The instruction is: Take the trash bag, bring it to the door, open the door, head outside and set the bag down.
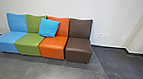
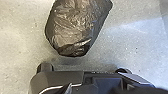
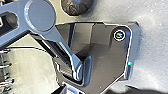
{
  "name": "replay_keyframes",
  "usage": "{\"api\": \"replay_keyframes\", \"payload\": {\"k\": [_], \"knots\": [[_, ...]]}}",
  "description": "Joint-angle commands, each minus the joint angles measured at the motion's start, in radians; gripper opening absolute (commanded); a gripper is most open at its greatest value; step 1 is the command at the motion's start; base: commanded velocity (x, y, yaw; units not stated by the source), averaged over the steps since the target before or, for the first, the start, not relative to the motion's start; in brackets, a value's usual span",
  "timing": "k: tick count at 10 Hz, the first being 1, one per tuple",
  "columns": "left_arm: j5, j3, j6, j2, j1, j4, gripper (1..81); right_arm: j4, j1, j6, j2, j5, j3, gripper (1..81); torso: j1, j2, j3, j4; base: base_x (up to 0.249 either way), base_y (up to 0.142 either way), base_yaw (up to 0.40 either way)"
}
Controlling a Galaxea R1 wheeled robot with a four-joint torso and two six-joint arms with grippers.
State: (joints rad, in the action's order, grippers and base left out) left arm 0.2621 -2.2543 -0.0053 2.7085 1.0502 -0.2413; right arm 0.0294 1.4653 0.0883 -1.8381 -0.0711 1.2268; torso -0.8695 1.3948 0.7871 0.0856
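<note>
Dark bag over the floor, near the robot's base.
Ahead, a blue cushion leans on the green seat and orange seat; whether either tool is wide or narrow, I cannot tell.

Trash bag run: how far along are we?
Pickup: can't confirm whether it's done. The trash bag is near the robot's base, but whether it's gripped is unclear. In hand: the pickup or the indoor leg, can't tell which, facing coloured seats against a wall. Left: whatever remains of the indoor leg, door, going outside, set-down there.
</note>
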Motion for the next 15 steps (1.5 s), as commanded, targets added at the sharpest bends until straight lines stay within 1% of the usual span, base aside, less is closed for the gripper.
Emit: {"api": "replay_keyframes", "payload": {"k": [1,2,3,5,6,7,8,9,11,12,13,15], "knots": [[0.118,-0.001,-0.005,-0.021,-0.126,-0.027,81.1,0.024,-0.033,0.001,0.098,-0.07,-0.063,81.1,-0.061,0.095,0.0,0.0,0.0,0.0,0.0],[0.12,-0.001,-0.005,-0.018,-0.14,-0.027,81.1,0.023,-0.042,0.001,0.115,-0.069,-0.078,81.1,-0.085,0.132,0.001,0.0,0.0,0.0,0.0],[0.121,-0.001,-0.005,-0.015,-0.155,-0.044,81.1,0.027,-0.064,0.001,0.133,-0.072,-0.093,81.1,-0.104,0.162,0.001,0.0,0.0,0.0,0.0],[0.121,-0.001,-0.005,-0.008,-0.17,-0.047,81.1,0.04,-0.104,0.001,0.173,-0.076,-0.135,81.1,-0.153,0.241,0.001,0.0,0.0,0.0,0.0],[0.131,-0.001,-0.005,-0.002,-0.17,-0.047,81.1,0.043,-0.14,-0.001,0.207,-0.079,-0.162,81.1,-0.174,0.274,0.001,0.0,0.0,0.0,0.0],[0.132,-0.001,-0.005,0.004,-0.17,-0.046,81.1,0.05,-0.183,-0.016,0.246,-0.091,-0.196,81.1,-0.197,0.312,0.002,0.0,0.0,0.0,0.0],[0.132,-0.001,-0.005,0.007,-0.169,-0.047,81.1,0.063,-0.238,-0.021,0.279,-0.126,-0.214,81.1,-0.219,0.346,0.002,0.0,0.0,0.0,0.0],[0.132,-0.001,-0.005,0.01,-0.167,-0.047,81.1,0.079,-0.307,-0.031,0.294,-0.182,-0.225,81.1,-0.241,0.384,0.002,0.0,0.0,0.0,0.0],[0.132,-0.001,-0.005,0.016,-0.166,-0.047,81.1,0.109,-0.462,-0.058,0.326,-0.338,-0.248,81.1,-0.286,0.456,0.002,0.0,0.0,0.0,0.0],[0.132,-0.001,-0.005,0.016,-0.166,-0.049,81.1,0.122,-0.533,-0.068,0.342,-0.399,-0.262,81.1,-0.311,0.495,0.002,0.0,0.0,0.0,0.0],[0.134,-0.001,-0.005,0.016,-0.164,-0.047,81.1,0.132,-0.593,-0.073,0.359,-0.441,-0.273,81.1,-0.332,0.529,0.002,0.0,0.0,0.0,0.0],[0.132,-0.001,-0.005,0.015,-0.161,-0.047,81.1,0.171,-0.697,-0.084,0.391,-0.533,-0.282,81.1,-0.376,0.6,0.076,0.0,0.0,0.0,0.0]]}}
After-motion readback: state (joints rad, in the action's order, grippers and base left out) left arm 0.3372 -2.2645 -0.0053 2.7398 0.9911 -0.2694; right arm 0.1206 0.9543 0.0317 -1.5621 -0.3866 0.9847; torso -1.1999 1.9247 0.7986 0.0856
